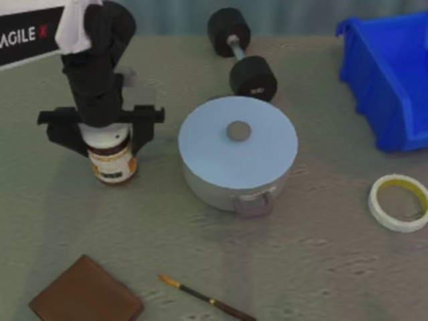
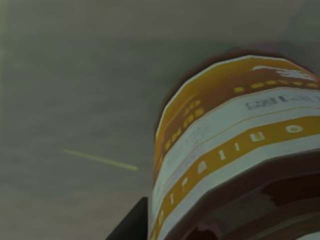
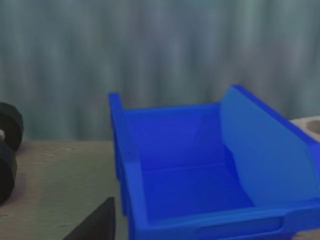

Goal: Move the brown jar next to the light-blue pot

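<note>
- Brown jar (image 1: 112,158): upright on the table (image 1: 200,267), left of the light-blue pot (image 1: 238,151) and apart from it; its lid is mostly hidden under the arm.
- Left pincer (image 1: 107,134): pointing straight down over the jar, fingers clamped on either side of its top.
- Left wrist view: label (image 2: 235,150) fills the right part of the frame, cut off.
- Right pincer: not visible from above; only a dark finger tip (image 3: 97,225) shows near the blue bin (image 3: 200,185), so its state cannot be told.

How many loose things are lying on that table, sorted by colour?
Brown: 2, the jar under the left gripper and the wallet.
Blue: 2, the pot and the bin.
Black: 1, the dumbbell.
White and yellow: 1, the tape roll.
Mixed: 1, the paintbrush.
Total: 7.
</note>
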Tool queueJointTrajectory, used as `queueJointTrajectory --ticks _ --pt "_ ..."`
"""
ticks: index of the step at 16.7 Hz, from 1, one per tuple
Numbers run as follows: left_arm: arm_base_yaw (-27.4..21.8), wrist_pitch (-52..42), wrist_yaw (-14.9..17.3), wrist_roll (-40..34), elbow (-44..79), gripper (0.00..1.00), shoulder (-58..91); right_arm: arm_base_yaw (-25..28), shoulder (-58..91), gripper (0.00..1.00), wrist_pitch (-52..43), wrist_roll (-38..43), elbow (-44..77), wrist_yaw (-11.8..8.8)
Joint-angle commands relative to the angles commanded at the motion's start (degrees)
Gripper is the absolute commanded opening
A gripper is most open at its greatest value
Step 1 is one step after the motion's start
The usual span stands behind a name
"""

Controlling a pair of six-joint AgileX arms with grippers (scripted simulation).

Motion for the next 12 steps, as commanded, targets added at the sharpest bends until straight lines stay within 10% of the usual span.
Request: queueJointTrajectory --ticks 6,12 --pt "0.0 0.0 0.0 0.0 0.0 0.98 0.0 0.0 0.0 1.0 0.0 0.0 0.0 0.0" --pt "0.0 0.0 0.0 0.0 0.0 1.0 0.0 0.0 0.0 1.0 0.0 0.0 0.0 0.0"
